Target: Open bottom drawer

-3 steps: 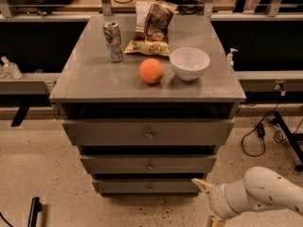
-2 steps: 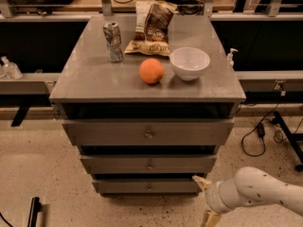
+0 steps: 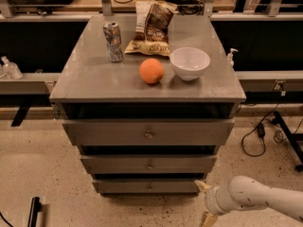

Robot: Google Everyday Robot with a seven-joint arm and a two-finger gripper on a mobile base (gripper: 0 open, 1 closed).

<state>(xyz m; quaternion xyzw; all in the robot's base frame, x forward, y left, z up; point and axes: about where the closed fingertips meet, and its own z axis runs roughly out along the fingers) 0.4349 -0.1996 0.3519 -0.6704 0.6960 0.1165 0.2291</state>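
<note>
Spread open and empty, the pale two-finger gripper claw (image 3: pixel 204 202) is held low, just beside the right end of the thin grey metal bottom drawer (image 3: pixel 123 187). The drawer is shut, and its small round knob (image 3: pixel 149 187) is presumably being approached.

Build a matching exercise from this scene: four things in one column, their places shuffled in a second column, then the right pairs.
Things
1. soda can
2. white bowl
3. bottom drawer
4. gripper

Places
A. low beside the front right corner of the cabinet, near the floor
B. cabinet top, back left
C. lowest of the three drawer fronts
D. cabinet top, just right of the orange

Pairs: 1-B, 2-D, 3-C, 4-A
</note>
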